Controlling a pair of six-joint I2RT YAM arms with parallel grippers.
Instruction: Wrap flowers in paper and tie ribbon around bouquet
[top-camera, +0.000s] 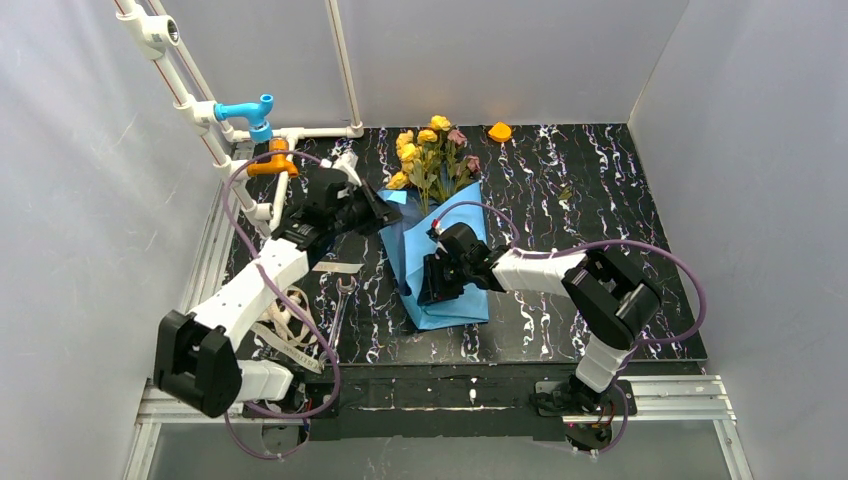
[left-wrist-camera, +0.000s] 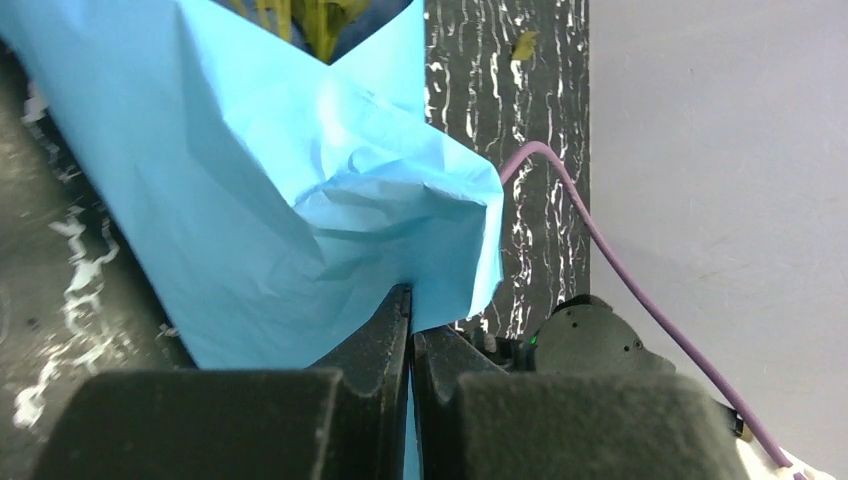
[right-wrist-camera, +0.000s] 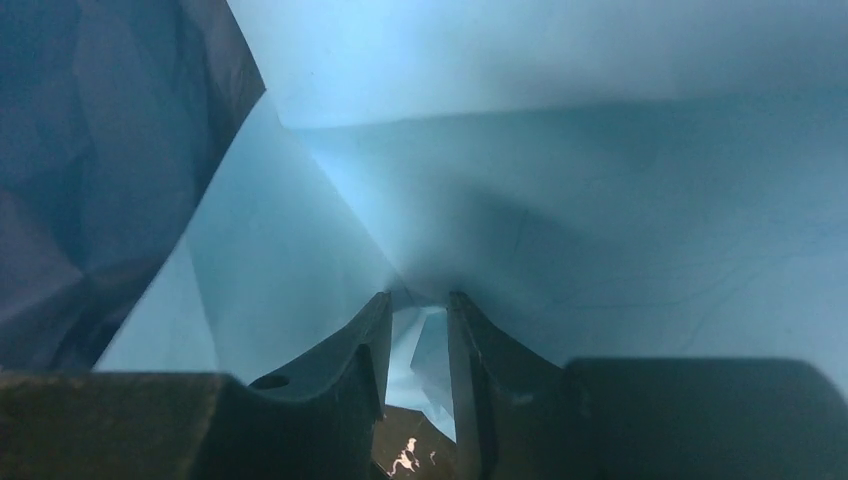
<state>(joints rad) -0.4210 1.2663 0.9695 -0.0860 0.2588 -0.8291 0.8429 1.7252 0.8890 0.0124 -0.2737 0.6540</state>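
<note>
Closest to my left wrist camera, the left end effector (left-wrist-camera: 411, 300) is fully closed, pinching an edge of the light blue paper (left-wrist-camera: 260, 200). On my right wrist view, the right end effector (right-wrist-camera: 420, 300) has its jaws a narrow gap apart, opening at a fold of the paper, tips pushed into the sheet. From above, I see the paper folded into a rough cone at the middle of the black marbled desk (top-camera: 580, 180). The flowers (top-camera: 430, 150) stick out of its far end, yellow heads fanned over the desk. The beige ribbon (top-camera: 290, 338) lies loose by the left arm, beside a wrench (top-camera: 341, 300), apart from the paper.
</note>
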